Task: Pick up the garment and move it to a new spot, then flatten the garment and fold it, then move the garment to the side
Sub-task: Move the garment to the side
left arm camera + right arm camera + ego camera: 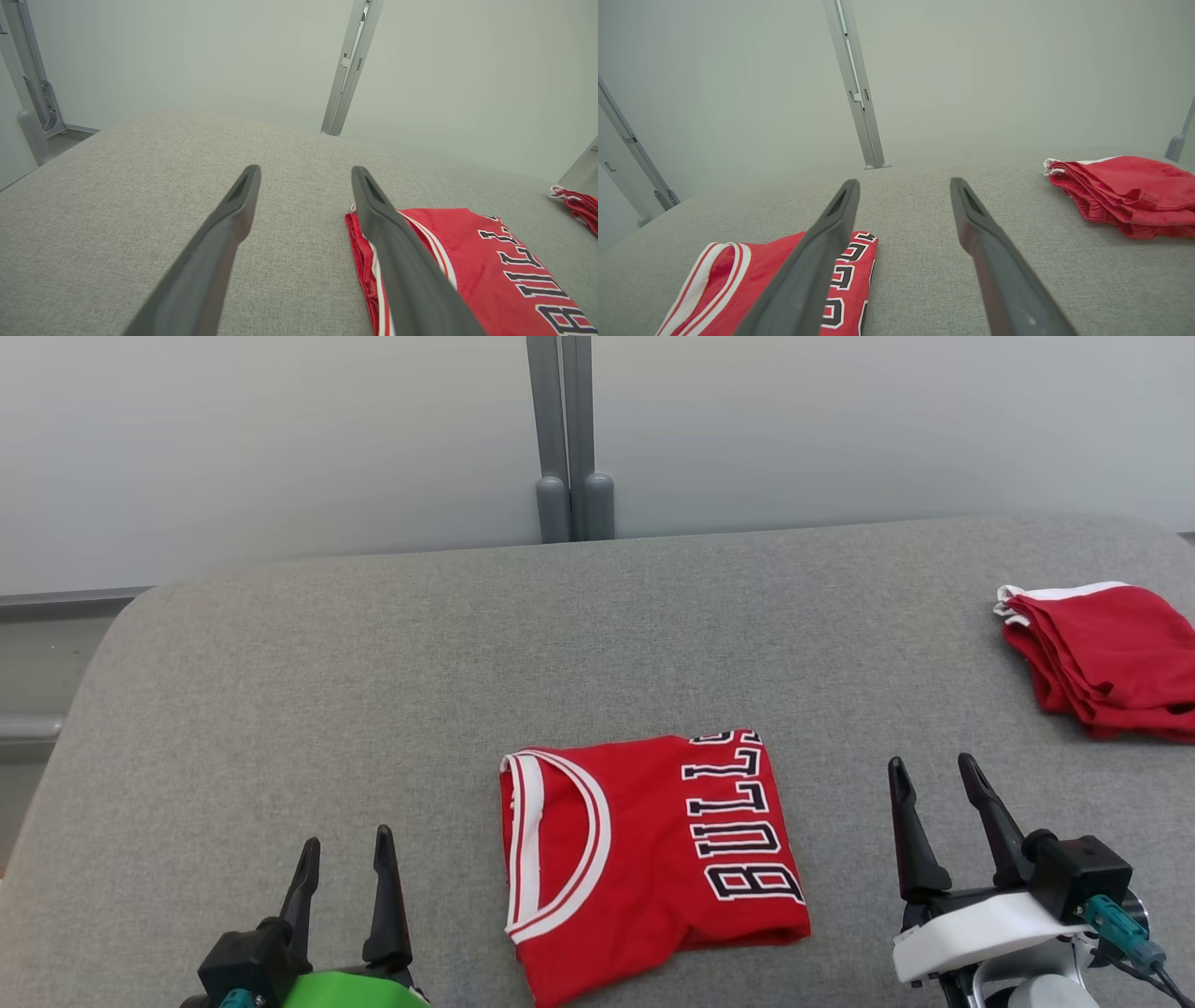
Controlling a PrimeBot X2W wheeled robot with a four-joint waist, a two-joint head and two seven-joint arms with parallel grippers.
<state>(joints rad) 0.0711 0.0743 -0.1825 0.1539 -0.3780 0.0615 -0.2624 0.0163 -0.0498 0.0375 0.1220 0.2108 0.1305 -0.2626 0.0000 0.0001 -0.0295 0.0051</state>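
Garment (653, 868), a red jersey with a white-trimmed collar and dark lettering, lies folded into a rough rectangle near the front edge of the grey fabric-covered counter (373, 691), between the two grippers. The left gripper (347, 837) is to its left, jaws apart and holding nothing. The right gripper (934, 762) is to its right, jaws likewise spread and empty. Neither touches the cloth. A second red garment (1111, 658) lies bunched at the counter's right, well apart. A grey post (569, 448) rises behind.
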